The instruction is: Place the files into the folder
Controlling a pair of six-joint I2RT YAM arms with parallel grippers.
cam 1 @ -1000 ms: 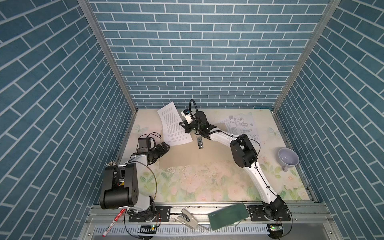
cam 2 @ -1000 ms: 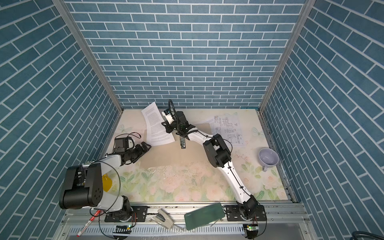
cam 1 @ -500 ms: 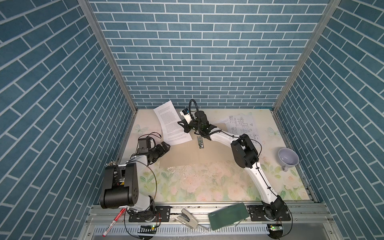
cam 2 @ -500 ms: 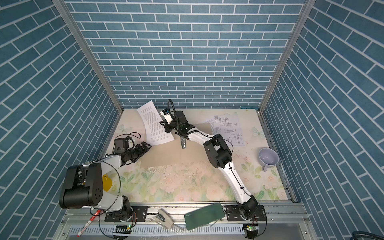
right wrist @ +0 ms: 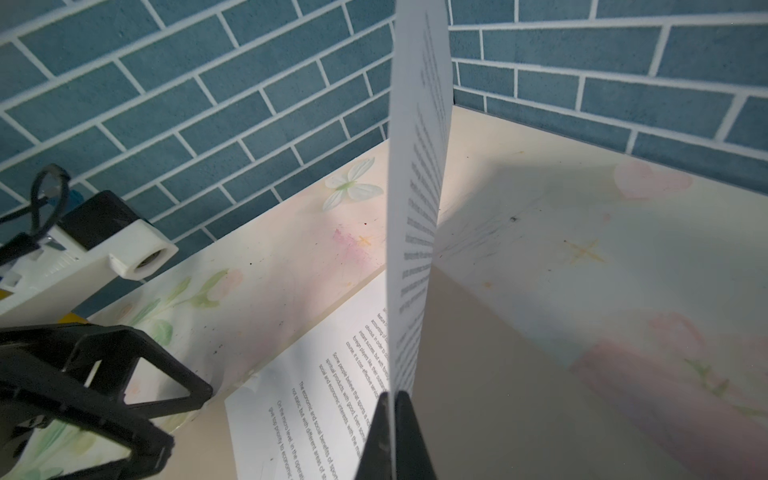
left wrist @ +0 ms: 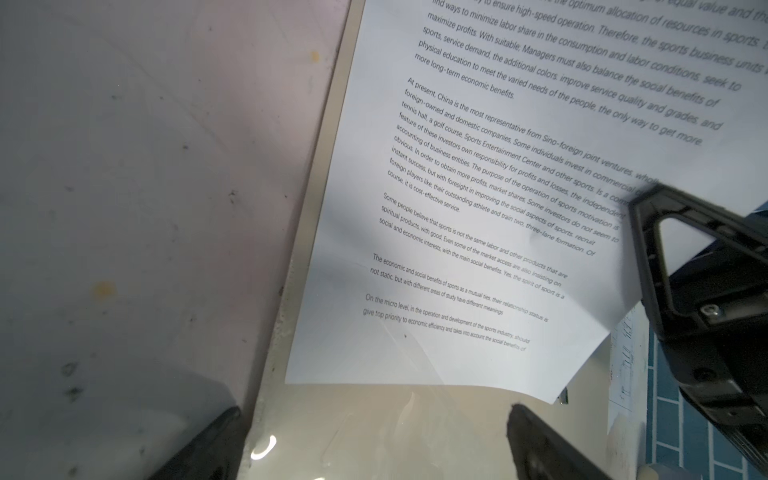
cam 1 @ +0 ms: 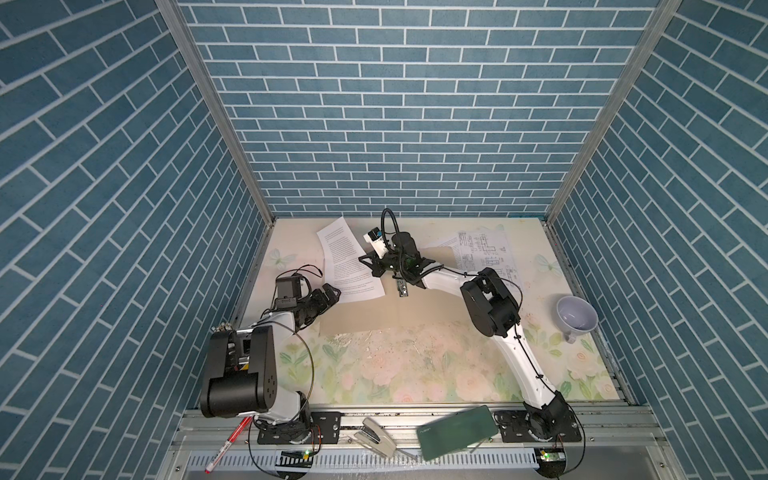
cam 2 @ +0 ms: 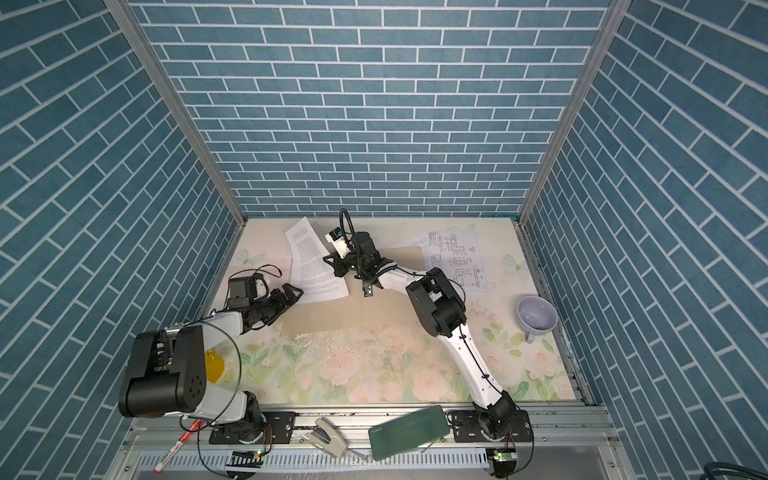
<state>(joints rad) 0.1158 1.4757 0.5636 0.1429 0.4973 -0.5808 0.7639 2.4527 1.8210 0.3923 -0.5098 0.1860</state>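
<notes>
Change: the text sheet [cam 1: 349, 259] has sunk nearer the folder [cam 1: 374, 318] together with the right gripper [cam 1: 371, 266]; the left gripper [cam 1: 332, 293] has not shifted.
Right gripper: clenched on the sheet's right edge, which shows edge-on between the closed jaws in the right wrist view.
Left gripper: jaws spread wide, nothing between them, at the sheet's near left corner.
Text sheet: near end lying on the folder's left half, far end lifted.
Folder: open flat, centre-left of the table [cam 1: 415, 365].
Remaining file: the diagram sheet [cam 1: 486, 257] lies flat, far right.
</notes>
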